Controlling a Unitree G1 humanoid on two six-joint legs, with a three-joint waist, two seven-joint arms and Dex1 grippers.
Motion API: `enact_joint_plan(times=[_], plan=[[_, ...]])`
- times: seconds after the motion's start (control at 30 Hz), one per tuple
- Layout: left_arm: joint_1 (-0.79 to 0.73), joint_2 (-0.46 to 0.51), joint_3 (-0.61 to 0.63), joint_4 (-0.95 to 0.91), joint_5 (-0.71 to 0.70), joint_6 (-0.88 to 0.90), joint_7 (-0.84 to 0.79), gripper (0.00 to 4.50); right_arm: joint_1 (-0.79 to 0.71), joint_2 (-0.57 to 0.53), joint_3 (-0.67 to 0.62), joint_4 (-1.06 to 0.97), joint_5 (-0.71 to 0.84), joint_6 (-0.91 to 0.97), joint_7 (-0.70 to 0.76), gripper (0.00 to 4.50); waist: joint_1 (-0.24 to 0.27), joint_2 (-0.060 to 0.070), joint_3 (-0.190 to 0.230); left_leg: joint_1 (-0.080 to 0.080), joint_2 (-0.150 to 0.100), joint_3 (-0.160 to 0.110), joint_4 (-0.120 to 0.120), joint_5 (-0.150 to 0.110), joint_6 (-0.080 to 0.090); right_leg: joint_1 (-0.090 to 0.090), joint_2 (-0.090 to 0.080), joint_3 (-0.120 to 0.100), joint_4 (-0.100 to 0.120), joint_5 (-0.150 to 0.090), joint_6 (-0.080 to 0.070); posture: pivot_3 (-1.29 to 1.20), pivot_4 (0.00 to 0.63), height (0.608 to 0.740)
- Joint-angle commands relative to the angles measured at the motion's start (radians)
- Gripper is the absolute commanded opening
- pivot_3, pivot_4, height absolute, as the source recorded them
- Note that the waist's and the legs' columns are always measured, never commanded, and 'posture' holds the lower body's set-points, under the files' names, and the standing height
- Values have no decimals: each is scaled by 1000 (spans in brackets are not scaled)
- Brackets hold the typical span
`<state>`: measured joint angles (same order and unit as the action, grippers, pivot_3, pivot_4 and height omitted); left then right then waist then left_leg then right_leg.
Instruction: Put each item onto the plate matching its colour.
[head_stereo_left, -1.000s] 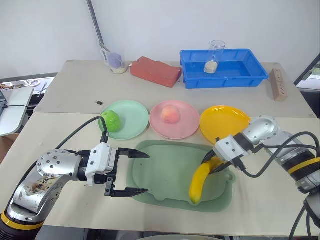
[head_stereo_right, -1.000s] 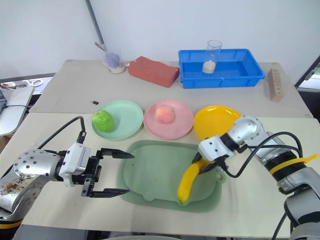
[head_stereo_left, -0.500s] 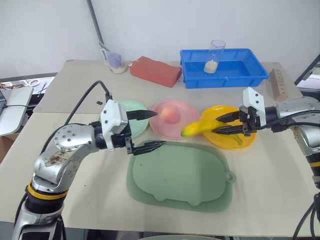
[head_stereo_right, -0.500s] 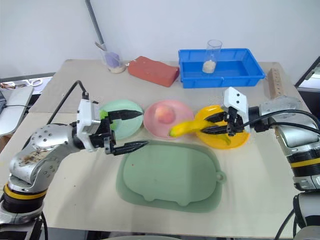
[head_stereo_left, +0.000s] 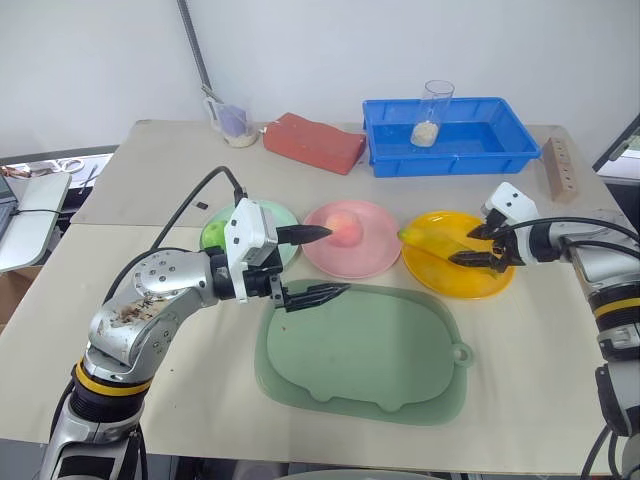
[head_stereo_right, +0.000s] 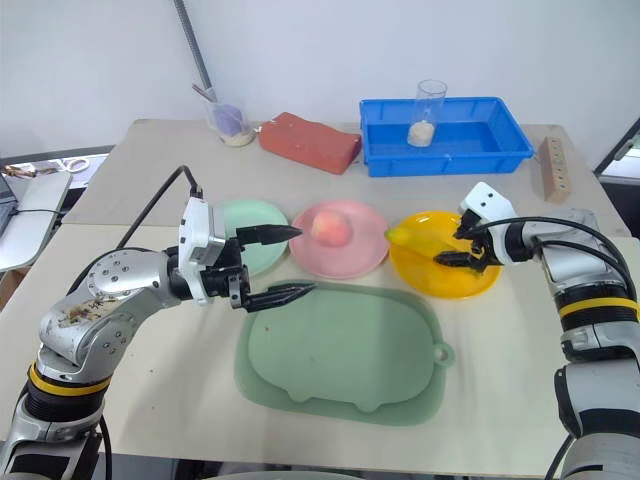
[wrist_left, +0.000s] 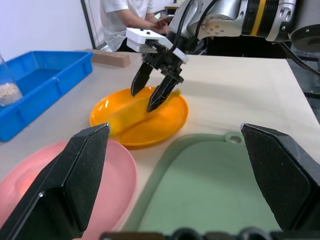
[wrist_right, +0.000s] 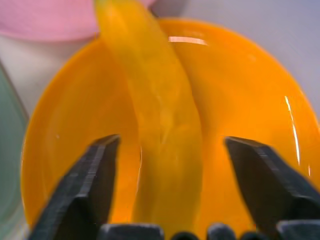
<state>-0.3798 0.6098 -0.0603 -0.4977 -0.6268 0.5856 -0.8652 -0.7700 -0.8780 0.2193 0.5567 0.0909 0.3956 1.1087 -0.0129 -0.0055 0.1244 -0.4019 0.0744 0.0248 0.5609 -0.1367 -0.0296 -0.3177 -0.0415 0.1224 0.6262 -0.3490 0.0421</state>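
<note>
Step in hand looked like the banana release on the yellow plate (head_stereo_left: 460, 268), right of centre in the head view. Right gripper (head_stereo_left: 482, 243) had its fingers apart, straddling the banana (head_stereo_left: 432, 239) with visible clearance on both sides in the right wrist view, so nothing was gripped. To finish cleanly I'd lift straight up and back along the finger line, not sideways, or a fingertip could drag the banana off. One end of the banana poked over the rim toward the pink plate (head_stereo_left: 352, 238), so it could tip or roll; worth checking. Banana was long, curved, glossy yellow, lying across the plate. Peach (head_stereo_left: 347, 227) sat on the pink plate at centre; green apple (head_stereo_left: 215, 234) on the mint plate (head_stereo_right: 244, 243), partly hidden behind the left arm. Left gripper (head_stereo_left: 318, 262) was wide open, empty, hovering over the far edge of the dull-green tray (head_stereo_left: 360, 350).
</note>
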Motion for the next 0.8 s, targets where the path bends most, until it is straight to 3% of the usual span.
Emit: enact_joint_plan(times=[0.03, 0.23, 0.37, 0.47, 0.63, 0.8], plan=[[19, -1, 57, -40, -20, 21, 58, 4500, -27, -17, -76, -25, 22, 6, 9, 4455, -1, 0, 0, 0, 0, 0, 0, 0, 0, 0, 0, 0, 0, 0, 0, 0, 150, 740], [77, -41, 223, 13, -46, 126, 281, 4500, 123, -15, -363, -213, 176, 129, -121, 4455, 4, 0, 1, 0, 0, -1, 0, 0, 0, 1, 0, -1, 0, 0, 0, 0, 150, 740], [113, -79, 385, 121, 33, 88, 474, 4500, 269, 58, -593, -401, 273, 239, -306, 4455, 5, -1, 1, 0, 0, -2, 0, 0, -1, 1, 0, -1, 0, 0, 0, 0, 150, 740], [127, -79, 499, 238, 102, 30, 578, 4500, 363, 143, -711, -483, 250, 210, -496, 4455, -1, 0, 1, 0, 0, -2, 0, 0, -1, 1, 0, -1, 1, 0, 1, 0, 150, 740], [94, -55, 647, 536, 196, -127, 700, 4500, 471, 222, -744, -415, 77, -26, -775, 4455, -2, 1, -1, 0, -1, -2, -1, 0, -1, -1, 0, 0, 1, 0, 1, 0, 150, 740], [32, 21, 610, 843, 333, -287, 732, 4500, 439, 264, -749, -265, 54, -127, -909, 4455, -4, 0, -1, 4, -2, -2, -3, 1, -2, -2, -1, 0, 0, 0, 1, 0, 150, 740]])
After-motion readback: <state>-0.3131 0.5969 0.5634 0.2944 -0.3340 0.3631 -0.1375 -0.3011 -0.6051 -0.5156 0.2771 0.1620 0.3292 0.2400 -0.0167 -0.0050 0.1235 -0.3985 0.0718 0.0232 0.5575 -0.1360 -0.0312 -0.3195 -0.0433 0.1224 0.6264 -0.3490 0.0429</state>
